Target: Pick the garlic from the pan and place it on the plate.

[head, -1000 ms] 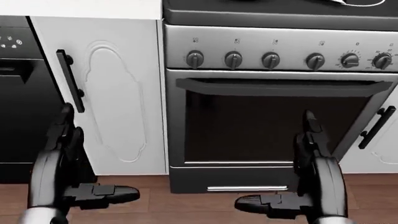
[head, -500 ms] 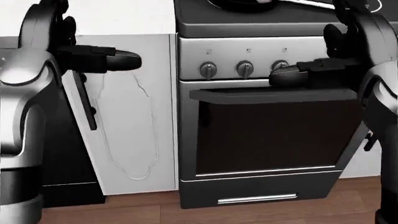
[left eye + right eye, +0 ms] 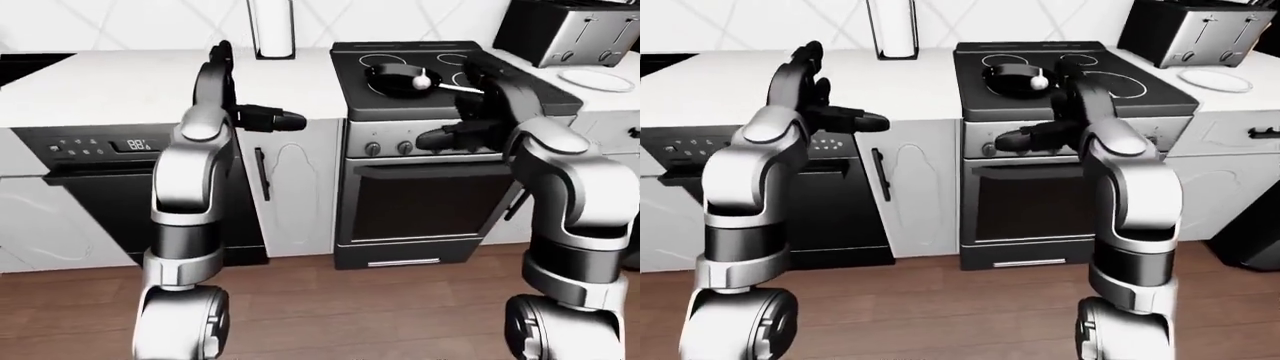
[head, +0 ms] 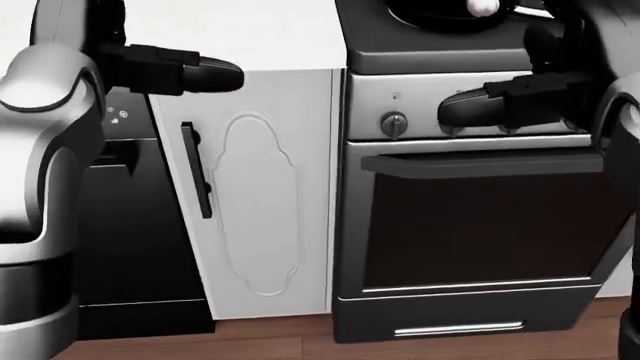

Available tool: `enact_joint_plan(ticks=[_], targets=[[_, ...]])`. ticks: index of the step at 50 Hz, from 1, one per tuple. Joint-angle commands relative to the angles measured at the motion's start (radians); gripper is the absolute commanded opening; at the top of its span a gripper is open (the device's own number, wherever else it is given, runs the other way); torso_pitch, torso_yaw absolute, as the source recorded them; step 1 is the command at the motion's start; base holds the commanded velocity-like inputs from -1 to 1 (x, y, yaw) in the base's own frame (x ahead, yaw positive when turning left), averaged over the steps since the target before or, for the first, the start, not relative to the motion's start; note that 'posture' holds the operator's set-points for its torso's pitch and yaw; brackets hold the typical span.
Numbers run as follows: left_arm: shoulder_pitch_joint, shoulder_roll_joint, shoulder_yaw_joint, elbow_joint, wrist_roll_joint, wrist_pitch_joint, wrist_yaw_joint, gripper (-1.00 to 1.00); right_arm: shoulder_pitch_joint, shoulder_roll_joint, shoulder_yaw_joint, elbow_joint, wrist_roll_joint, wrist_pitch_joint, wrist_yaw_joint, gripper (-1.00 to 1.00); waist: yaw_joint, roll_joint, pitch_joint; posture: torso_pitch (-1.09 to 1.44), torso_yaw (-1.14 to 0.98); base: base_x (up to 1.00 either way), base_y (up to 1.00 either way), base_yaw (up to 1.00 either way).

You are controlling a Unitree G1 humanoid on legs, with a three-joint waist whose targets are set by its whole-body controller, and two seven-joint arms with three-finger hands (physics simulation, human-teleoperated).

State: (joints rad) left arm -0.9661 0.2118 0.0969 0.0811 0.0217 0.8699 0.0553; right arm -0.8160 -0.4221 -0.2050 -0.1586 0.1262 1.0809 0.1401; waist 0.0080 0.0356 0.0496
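The garlic (image 3: 424, 77), a small white bulb, lies in the black pan (image 3: 392, 76) on the left side of the stove top, and it also shows at the top edge of the head view as garlic (image 4: 484, 6). A white plate (image 3: 597, 78) rests on the counter right of the stove, below the toaster. My left hand (image 3: 277, 118) is raised before the white counter's edge, open and empty. At the stove's knob panel, below and right of the pan, my right hand (image 3: 442, 137) hangs open, holding nothing.
A silver toaster (image 3: 568, 30) stands at the top right and a paper towel roll (image 3: 271, 28) left of the stove. Below the counter are a dishwasher (image 3: 95, 187), a white cabinet door (image 4: 262, 202) with a black handle, and the oven door (image 4: 480, 225).
Both arms have risen from near the floor to counter height. The camera has lifted and shifted, so the stove sits farther right in the head view and the garlic shows at its top.
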Motion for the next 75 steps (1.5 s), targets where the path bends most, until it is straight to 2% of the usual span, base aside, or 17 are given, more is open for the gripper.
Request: enact_joint_plan(ticks=[1,8,11,12,14,20,26,28,36,40,42,50,55,57,65,70,75], targets=[[-0.046,0.003,-0.004,-0.048,0.002,-0.018,-0.005,1.0,-0.042,-0.019,-0.021,-0.044,-0.013,-0.026,-0.005,1.0,-0.005,-0.003,-0.025,0.0,0.0,0.3,0.0,0.0],[-0.05,0.001,-0.001,-0.046,0.005,-0.017,-0.006,1.0,-0.048,-0.022,-0.018,-0.053,-0.024,-0.014,0.005,1.0,0.01,-0.064,-0.029,0.0,0.0,0.31,0.0,0.0],[-0.053,0.0,-0.002,-0.045,0.006,-0.018,-0.006,1.0,-0.051,-0.018,-0.019,-0.048,-0.026,-0.018,0.006,1.0,0.017,-0.135,-0.043,0.0,0.0,0.3,0.0,0.0],[-0.053,0.0,-0.001,-0.047,0.006,-0.015,-0.007,1.0,-0.054,-0.017,-0.015,-0.046,-0.028,-0.017,0.007,1.0,0.011,-0.099,-0.036,0.0,0.0,0.31,0.0,0.0],[-0.056,0.003,0.002,-0.05,0.006,-0.011,-0.008,1.0,-0.061,-0.02,-0.014,-0.047,-0.031,-0.01,0.009,1.0,0.012,-0.117,-0.028,0.0,0.0,0.34,0.0,0.0],[-0.058,0.003,0.0,-0.058,0.005,-0.004,-0.008,1.0,-0.06,-0.022,-0.015,-0.065,-0.038,0.005,0.017,1.0,-0.007,-0.062,-0.012,0.0,0.0,0.48,0.0,0.0],[-0.06,-0.001,-0.005,-0.071,0.004,0.005,-0.002,1.0,-0.069,-0.027,-0.016,-0.075,-0.044,0.022,0.027,1.0,-0.026,0.033,-0.05,0.0,0.0,0.51,0.0,0.0],[-0.06,-0.002,-0.007,-0.077,0.006,0.008,-0.003,1.0,-0.07,-0.026,-0.014,-0.071,-0.047,0.019,0.028,1.0,-0.022,0.033,-0.015,0.0,0.0,0.5,0.0,0.0],[-0.067,0.001,-0.003,-0.074,0.011,0.01,-0.009,1.0,-0.075,-0.024,-0.011,-0.066,-0.056,0.024,0.035,1.0,0.018,-0.034,-0.025,0.0,0.0,0.5,0.0,0.0],[-0.07,0.0,-0.005,-0.082,0.013,0.018,-0.01,1.0,-0.091,-0.029,-0.008,-0.066,-0.06,0.036,0.04,1.0,0.026,-0.109,-0.058,0.0,0.0,0.47,0.0,0.0],[-0.071,0.0,-0.004,-0.085,0.013,0.021,-0.011,1.0,-0.094,-0.031,-0.008,-0.068,-0.062,0.04,0.043,1.0,0.026,-0.122,-0.007,0.0,0.0,0.47,0.0,0.0],[-0.077,-0.003,-0.008,-0.084,0.017,0.026,-0.012,1.0,-0.09,-0.034,-0.015,-0.071,-0.067,0.042,0.05,1.0,-0.011,-0.063,-0.022,0.0,0.0,0.48,0.0,0.0],[-0.082,-0.004,-0.01,-0.097,0.022,0.039,-0.013,1.0,-0.1,-0.039,-0.015,-0.076,-0.067,0.056,0.053,1.0,-0.02,0.017,-0.066,0.0,0.0,0.44,0.0,0.0],[-0.093,-0.003,-0.01,-0.111,0.023,0.057,-0.015,1.0,-0.108,-0.043,-0.012,-0.077,-0.07,0.064,0.055,1.0,-0.02,0.031,-0.015,0.0,0.0,0.4,0.0,0.0],[-0.104,-0.002,-0.011,-0.126,0.028,0.075,-0.02,1.0,-0.125,-0.047,-0.008,-0.07,-0.08,0.077,0.062,1.0,0.011,-0.024,-0.03,0.0,0.0,0.41,0.0,0.0],[-0.105,-0.005,-0.013,-0.134,0.031,0.082,-0.022,1.0,-0.132,-0.048,-0.002,-0.082,-0.084,0.09,0.074,1.0,0.026,-0.113,-0.049,0.0,0.0,0.23,0.0,0.0],[-0.106,-0.004,-0.011,-0.136,0.033,0.084,-0.025,1.0,-0.15,-0.062,-0.002,-0.079,-0.093,0.112,0.089,1.0,0.025,-0.114,0.007,0.0,0.0,0.0,0.0,0.0]])
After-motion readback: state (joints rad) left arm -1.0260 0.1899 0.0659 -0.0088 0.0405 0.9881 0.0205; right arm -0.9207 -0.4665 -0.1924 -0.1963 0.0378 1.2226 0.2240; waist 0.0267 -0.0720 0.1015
